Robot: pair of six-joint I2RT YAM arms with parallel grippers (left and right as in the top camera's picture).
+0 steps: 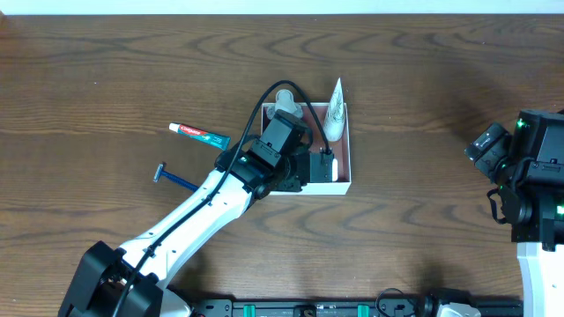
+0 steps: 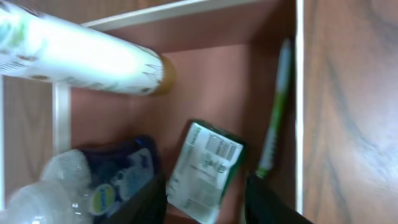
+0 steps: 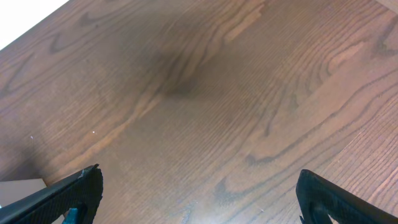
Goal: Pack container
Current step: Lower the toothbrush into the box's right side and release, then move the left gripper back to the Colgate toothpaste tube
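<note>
table (image 1: 106, 70): dark brown wood grain, bearing everything here.
left arm (image 1: 189, 220): white and black, reaching from the near left edge up over the container.
right arm (image 1: 533, 176): at the right edge, well apart from the container.
container (image 1: 328, 187): shallow square box, white walls, pink-brown floor; sits mid-table under the left arm's wrist.
right gripper (image 3: 199, 174): jaws spread wide above bare wood, nothing between them.
left gripper (image 2: 205, 180): above the container, jaws partly parted; the packet lies below them, so it is not clamped.
white tube (image 2: 81, 59): tan cap, lying slantwise against the container's far wall.
clear bottle (image 2: 93, 180): blue label, in the container just beside one finger.
toothpaste (image 1: 199, 135): red, white and green tube on the table, left of the container.
razor (image 1: 174, 179): blue handle, on the table left of the arm.
packet (image 2: 205, 165): green and white, printed label, tilted on the floor.
green stick (image 2: 277, 106): thin, along one wall; too blurred to name.
</note>
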